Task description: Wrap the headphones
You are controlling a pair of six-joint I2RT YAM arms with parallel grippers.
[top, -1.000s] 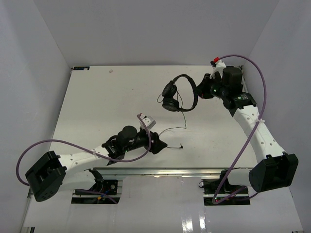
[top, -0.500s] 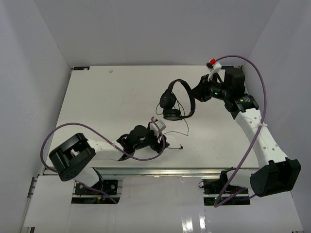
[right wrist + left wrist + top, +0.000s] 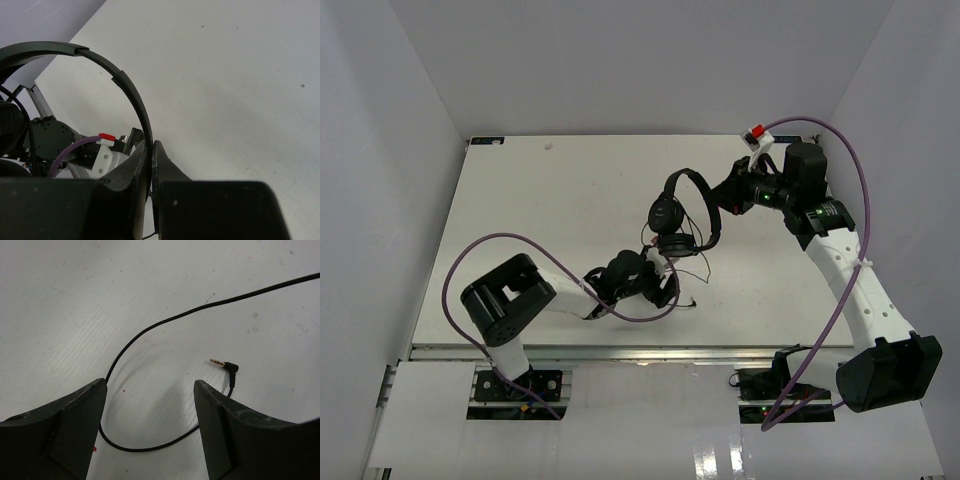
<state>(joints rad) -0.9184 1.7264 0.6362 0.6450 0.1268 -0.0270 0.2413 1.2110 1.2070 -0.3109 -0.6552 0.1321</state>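
Headphones [image 3: 685, 210] are gripped by the right claw [image 3: 725, 197]; the left claw [image 3: 665, 285] is spread wide over the cable end.

The white counter [image 3: 540, 220] is crossed from the near right corner by the right arm [image 3: 850, 275], bent at the elbow and turned inward, with a purple cable [image 3: 866, 200] looped beside it. The left arm [image 3: 560, 295] is folded low along the near edge. The headband [image 3: 127, 90] is pinched between the narrow right fingers, and the earcups [image 3: 666, 212] are hung over mid-counter. A thin black cable [image 3: 150, 330] is curved on the counter between the left fingers, untouched, with its plug [image 3: 226, 365] just beside one finger.
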